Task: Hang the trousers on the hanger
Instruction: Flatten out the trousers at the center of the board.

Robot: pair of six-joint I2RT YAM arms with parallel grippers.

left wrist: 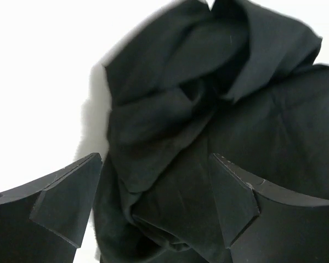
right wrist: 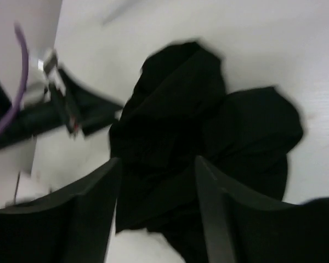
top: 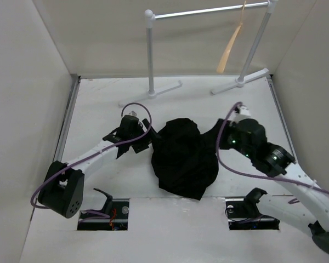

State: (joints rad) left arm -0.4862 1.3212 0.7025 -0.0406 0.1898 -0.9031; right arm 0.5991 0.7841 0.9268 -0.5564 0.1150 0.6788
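Top view: the trousers point(top: 183, 159) are lying in a crumpled heap on the desk point(top: 98, 104), between the left fingers point(top: 146, 141) and the right fingers point(top: 221, 140), with each set at an edge of the heap. The hanger point(top: 230, 49) is hanging bare on the rail point(top: 208, 11), well beyond both sets. Judging from this, nothing is on the hanger yet, so lifting, straightening and draping are all left to do.

Left wrist view: the left fingers point(left wrist: 66, 203) are standing wide apart and gripping nothing. The trousers point(left wrist: 208, 98) are showing folds between and ahead of the tips, detail that the top view flattens into a black blob. No hanger is in sight here.

Right wrist view: the picture is blurred. The right fingers point(right wrist: 93, 208) are gaping and holding nothing. The trousers point(right wrist: 208, 126) are lying just ahead of the tips, with the left fingers point(right wrist: 96, 109) beyond the heap. Whether the tips are touching cloth, I cannot tell.
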